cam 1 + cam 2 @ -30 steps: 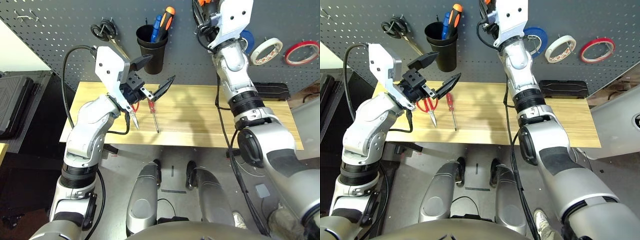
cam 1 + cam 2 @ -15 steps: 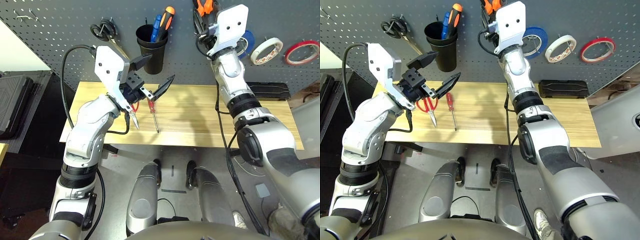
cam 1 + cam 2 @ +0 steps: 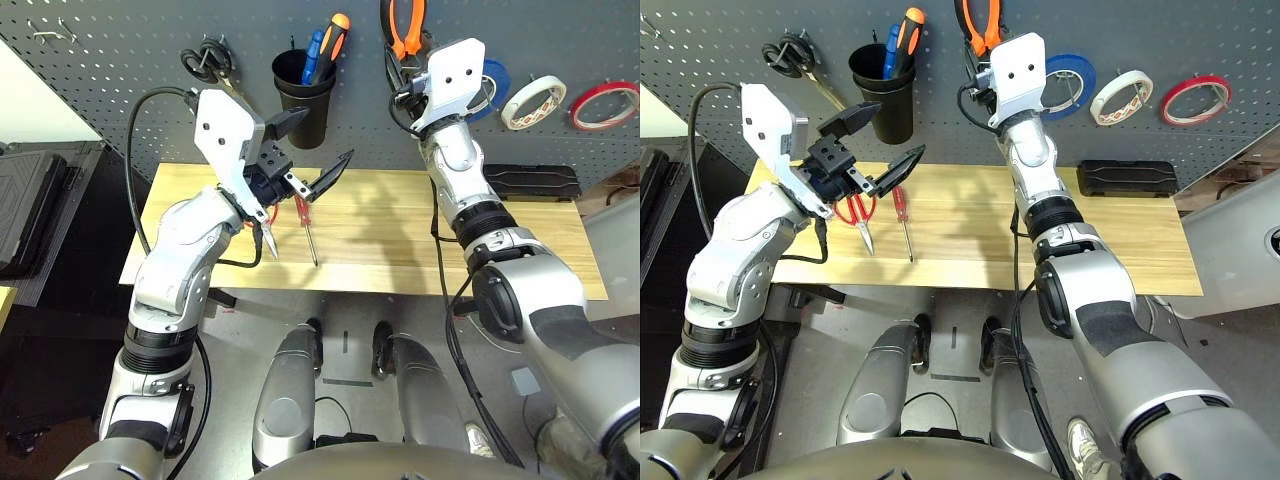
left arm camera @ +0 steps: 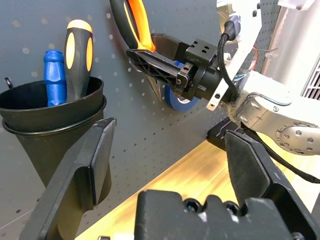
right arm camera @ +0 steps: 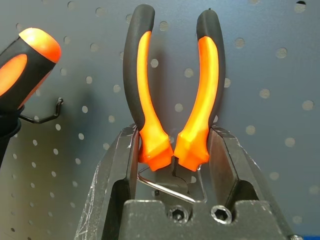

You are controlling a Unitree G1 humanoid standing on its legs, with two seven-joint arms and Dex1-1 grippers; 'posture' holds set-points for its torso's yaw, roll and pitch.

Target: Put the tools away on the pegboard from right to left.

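The orange-and-black pliers (image 5: 172, 105) stand handles-up against the pegboard (image 3: 120, 50), their head over a thin wire hook (image 5: 170, 187). My right gripper (image 5: 172, 150) is shut on their neck, high on the board (image 3: 412, 62). The cream-white tape roll (image 3: 532, 101) hangs to its right. My left gripper (image 3: 321, 137) hovers open and empty over the left of the table. Below it lie the slim red-handled screwdriver (image 3: 306, 225) and the red-handled scissors (image 3: 852, 212), which are partly hidden by the gripper.
A black cup (image 3: 303, 95) holding blue and orange-black screwdrivers hangs on the board, with black-handled scissors (image 3: 210, 62) to its left. Blue tape (image 3: 492, 80) and red tape (image 3: 603, 105) hang at the right. A black case (image 3: 540, 180) lies at the back of the wooden table (image 3: 400, 235).
My right gripper has come down the pegboard with the pliers, so more of their handles shows above it. The left arm has barely moved.
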